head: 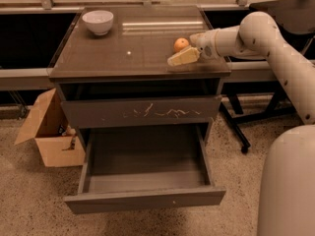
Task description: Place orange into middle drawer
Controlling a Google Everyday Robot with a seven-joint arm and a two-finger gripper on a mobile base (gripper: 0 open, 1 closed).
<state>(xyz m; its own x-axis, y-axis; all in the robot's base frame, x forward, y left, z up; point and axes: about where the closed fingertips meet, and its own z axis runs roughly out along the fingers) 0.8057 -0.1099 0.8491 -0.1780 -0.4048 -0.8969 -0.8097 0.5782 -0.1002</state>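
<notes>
You have the orange point(181, 44) on the bench point(123, 58), near its right edge. Your end effector point(183, 50) reaches in over that right edge, fingers spread, just beside the orange. A white bowl point(97, 21) stands at the bench's back left corner. Below the bench top, the middle drawer point(145, 198) is pulled out.

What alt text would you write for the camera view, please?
The robot's cream gripper is beside a small round orange on the grey-brown cabinet top. Below, the wide plain-fronted drawer stands pulled open; a white bowl sits at the top's back left.
</notes>
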